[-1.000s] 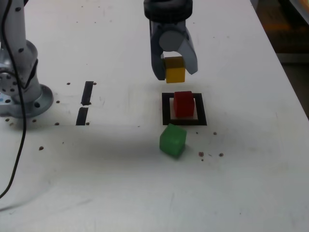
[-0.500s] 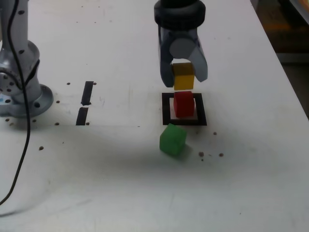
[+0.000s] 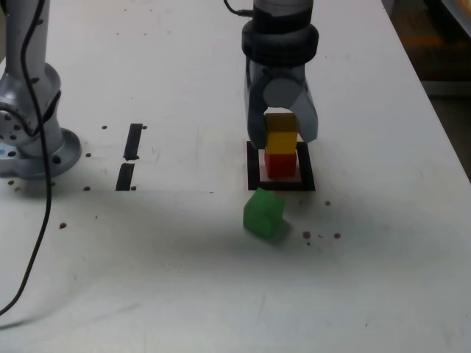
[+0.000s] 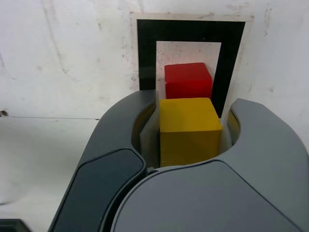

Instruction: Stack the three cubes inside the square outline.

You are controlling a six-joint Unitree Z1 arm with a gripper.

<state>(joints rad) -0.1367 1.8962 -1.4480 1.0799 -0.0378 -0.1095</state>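
In the exterior view we have the red cube [image 3: 280,165] inside the square outline [image 3: 254,176] on the tabletop [image 3: 169,257], where we take it to be serving as the base of the stack. The yellow cube [image 3: 282,142] shows just toward twelve o'clock of it and overlaps its upper part; we judge that it is being lined up as the second layer. Whether the two touch, we cannot tell.

The green cube [image 3: 263,213] sits outside the frame, at about six o'clock from it, turned askew to its sides. We suppose it is kept for the top, and its turned faces may call for a matching twist of the wrist.

Our hand [image 4: 191,121] is closed down only as far as the yellow cube's width, its two fingers at opposite sides of the block. That grip leaves the near face and the top in sight, which should help us square it up. In the wrist view the red cube peeks out beyond the yellow one, so we would check the alignment before letting go; an off-centre release could tip the block.
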